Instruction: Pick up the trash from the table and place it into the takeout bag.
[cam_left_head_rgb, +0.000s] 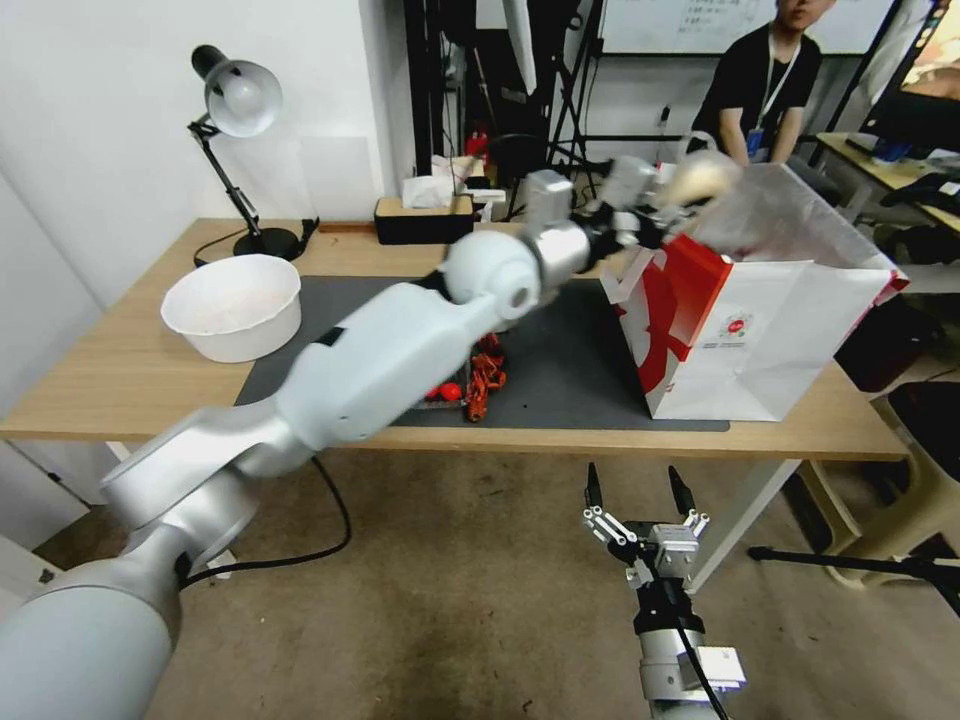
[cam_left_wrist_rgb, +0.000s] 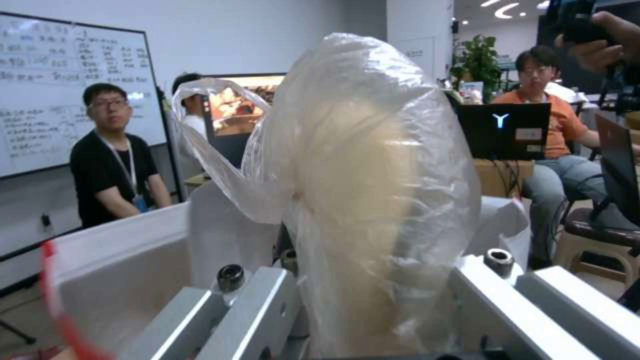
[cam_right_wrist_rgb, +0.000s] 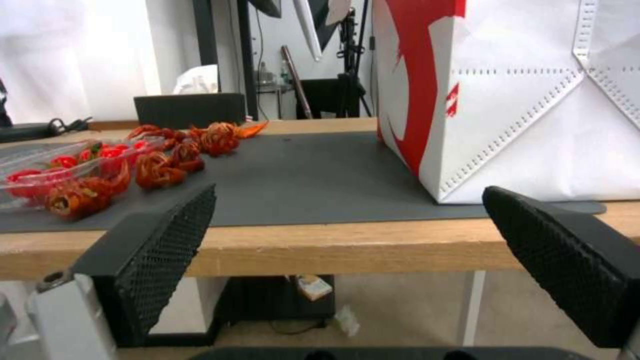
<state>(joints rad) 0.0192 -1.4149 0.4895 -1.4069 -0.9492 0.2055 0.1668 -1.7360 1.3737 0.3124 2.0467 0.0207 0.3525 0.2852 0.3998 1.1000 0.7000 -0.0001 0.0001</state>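
While the left gripper (cam_left_head_rgb: 668, 205) grips the small clear bag (cam_left_head_rgb: 703, 180) above the takeout bag (cam_left_head_rgb: 770, 340) at the table's (cam_left_head_rgb: 130, 380) right, the right gripper (cam_left_head_rgb: 640, 492) hangs wide open below the near edge.

left pincer (cam_left_head_rgb: 668, 200) blurred, takeout bag's (cam_left_head_rgb: 760, 340) inside hidden — tomato tray (cam_right_wrist_rgb: 40, 175) cut off
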